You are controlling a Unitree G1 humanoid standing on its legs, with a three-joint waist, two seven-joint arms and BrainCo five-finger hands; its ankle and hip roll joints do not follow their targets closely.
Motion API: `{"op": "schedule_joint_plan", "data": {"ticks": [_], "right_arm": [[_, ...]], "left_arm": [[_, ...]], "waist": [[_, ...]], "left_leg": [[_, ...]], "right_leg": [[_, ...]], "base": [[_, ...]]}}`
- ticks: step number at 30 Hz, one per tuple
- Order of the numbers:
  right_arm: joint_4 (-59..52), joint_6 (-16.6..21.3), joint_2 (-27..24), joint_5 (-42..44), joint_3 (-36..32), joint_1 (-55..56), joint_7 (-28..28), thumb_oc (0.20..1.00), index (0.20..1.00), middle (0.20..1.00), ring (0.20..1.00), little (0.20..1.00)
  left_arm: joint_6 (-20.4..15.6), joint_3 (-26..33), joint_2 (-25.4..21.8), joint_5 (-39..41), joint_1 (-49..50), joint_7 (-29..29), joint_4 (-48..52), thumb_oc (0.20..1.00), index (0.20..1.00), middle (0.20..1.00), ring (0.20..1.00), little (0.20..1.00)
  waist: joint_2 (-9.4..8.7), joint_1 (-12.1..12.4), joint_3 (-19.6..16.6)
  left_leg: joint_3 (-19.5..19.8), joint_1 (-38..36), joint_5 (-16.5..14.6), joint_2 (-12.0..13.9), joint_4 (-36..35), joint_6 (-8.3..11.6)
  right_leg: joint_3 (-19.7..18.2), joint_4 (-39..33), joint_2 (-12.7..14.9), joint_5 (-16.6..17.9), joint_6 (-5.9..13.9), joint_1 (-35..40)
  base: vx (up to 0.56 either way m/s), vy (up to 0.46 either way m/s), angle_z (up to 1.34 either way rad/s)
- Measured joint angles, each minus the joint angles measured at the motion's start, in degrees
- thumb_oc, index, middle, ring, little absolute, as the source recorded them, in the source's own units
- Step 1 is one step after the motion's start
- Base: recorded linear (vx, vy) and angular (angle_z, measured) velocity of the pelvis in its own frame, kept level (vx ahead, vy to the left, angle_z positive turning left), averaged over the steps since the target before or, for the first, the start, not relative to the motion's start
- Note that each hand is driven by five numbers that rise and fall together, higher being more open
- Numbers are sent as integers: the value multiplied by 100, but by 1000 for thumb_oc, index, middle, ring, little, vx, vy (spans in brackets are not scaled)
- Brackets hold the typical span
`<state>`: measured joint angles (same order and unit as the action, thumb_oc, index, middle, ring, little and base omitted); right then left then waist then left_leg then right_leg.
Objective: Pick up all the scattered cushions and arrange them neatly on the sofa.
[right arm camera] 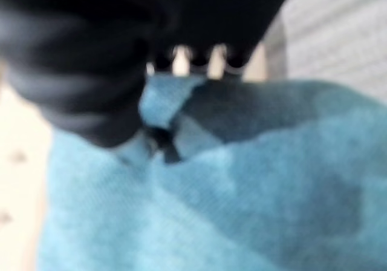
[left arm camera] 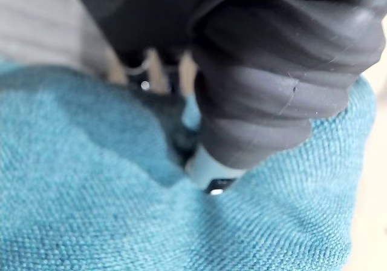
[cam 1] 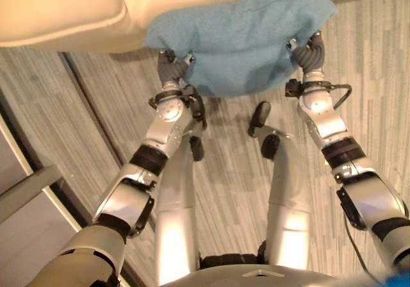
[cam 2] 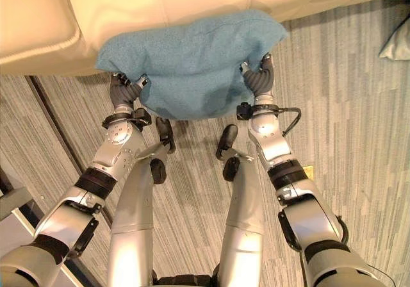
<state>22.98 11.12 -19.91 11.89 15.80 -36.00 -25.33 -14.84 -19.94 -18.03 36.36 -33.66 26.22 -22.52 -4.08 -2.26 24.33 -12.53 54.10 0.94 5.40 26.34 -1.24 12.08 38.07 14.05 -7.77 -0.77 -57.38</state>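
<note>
A soft teal-blue fabric cushion (cam 2: 192,59) hangs in the air against the front edge of the cream leather sofa (cam 2: 38,31), above the grey striped carpet floor (cam 2: 346,107). The left hand (cam 2: 125,90) grips the cushion's near edge at the end closer to the sofa's rounded arm, fingers and thumb pinching into the cloth. The right hand (cam 2: 259,75) clasps the same near edge at the other end. A pale grey cushion (cam 2: 397,40) lies on the floor, well apart from the sofa's arm.
</note>
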Motion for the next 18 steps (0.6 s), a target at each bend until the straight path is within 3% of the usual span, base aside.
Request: {"op": "schedule_joint_plan", "data": {"ticks": [2,11,12,16,18], "right_arm": [[-170,121,104,-76,-57,565,36,200,200,200,200,200],[-394,113,94,-273,-33,2131,460,200,200,200,200,200],[-420,110,61,-317,4,2423,506,200,200,200,200,200],[-561,87,51,-325,-89,2769,599,200,200,200,200,200],[-561,44,74,-326,-105,2793,613,200,200,200,200,200]], "left_arm": [[-106,-35,91,-109,378,-171,120,200,200,200,200,200],[-108,-92,265,-104,1523,-734,154,200,200,200,200,200],[-104,-186,275,-110,1722,-802,152,200,200,200,200,200],[-49,-270,278,-114,1770,-874,156,200,200,200,200,200],[-41,-325,290,-115,1776,-876,156,200,200,200,200,200]], "waist": [[-2,-15,-325],[106,-45,-393],[123,-70,-640],[247,-157,-902],[225,-126,-1022]], "left_leg": [[12,-494,39,-9,-283,55],[86,-3311,323,167,-1643,378],[121,-3548,326,220,-1780,461],[220,-3931,346,373,-1770,641],[423,-4010,484,335,-1598,705]], "right_leg": [[24,-178,-60,-27,28,437],[451,-1334,-494,-70,42,3298],[483,-1414,-616,-189,89,3543],[580,-1527,-768,-337,-107,4008],[462,-1535,-793,-344,-127,4157]], "base": [[88,-94,-2],[84,-120,2],[165,-206,12],[166,-69,3],[190,46,-19]]}}
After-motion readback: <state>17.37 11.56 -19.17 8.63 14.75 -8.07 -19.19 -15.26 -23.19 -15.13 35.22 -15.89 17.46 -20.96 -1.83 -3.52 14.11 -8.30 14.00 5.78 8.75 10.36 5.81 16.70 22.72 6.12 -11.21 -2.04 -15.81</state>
